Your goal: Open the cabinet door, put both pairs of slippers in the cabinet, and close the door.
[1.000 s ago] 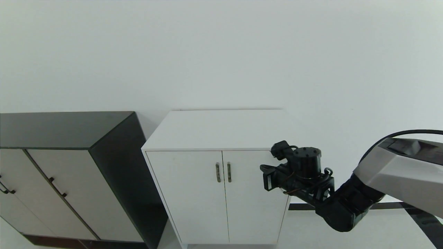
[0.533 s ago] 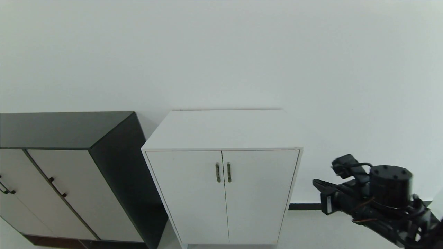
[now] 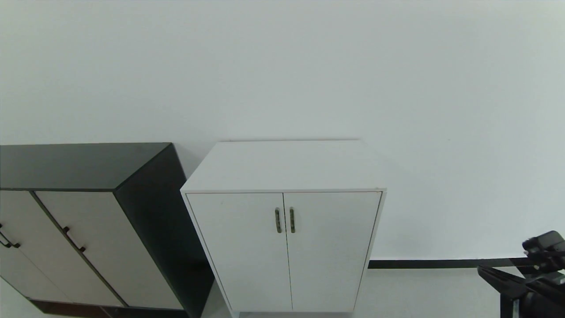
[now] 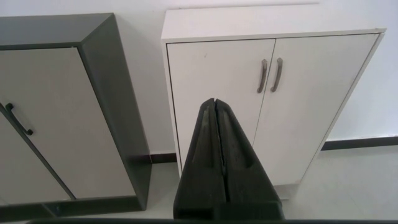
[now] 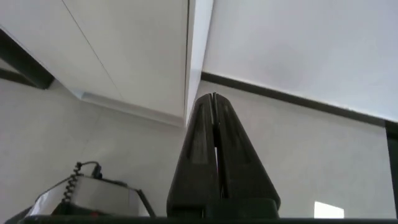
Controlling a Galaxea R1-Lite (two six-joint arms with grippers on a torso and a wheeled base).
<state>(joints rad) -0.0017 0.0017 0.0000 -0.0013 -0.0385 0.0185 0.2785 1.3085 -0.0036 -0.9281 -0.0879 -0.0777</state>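
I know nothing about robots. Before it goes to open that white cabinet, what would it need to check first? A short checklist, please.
1. Doors of the white cabinet fully shut, so opening is the next step: ok.
2. Handles at the middle seam free, nothing in front of them: ok.
3. Right gripper close to a handle: not ok; it sits low, off to the cabinet's right.
4. Right gripper open to take a handle: not ok, fingers shut.
5. Left gripper open: not ok, fingers shut; it points at the cabinet front from a distance.
6. Where the slippers lie: cannot tell.
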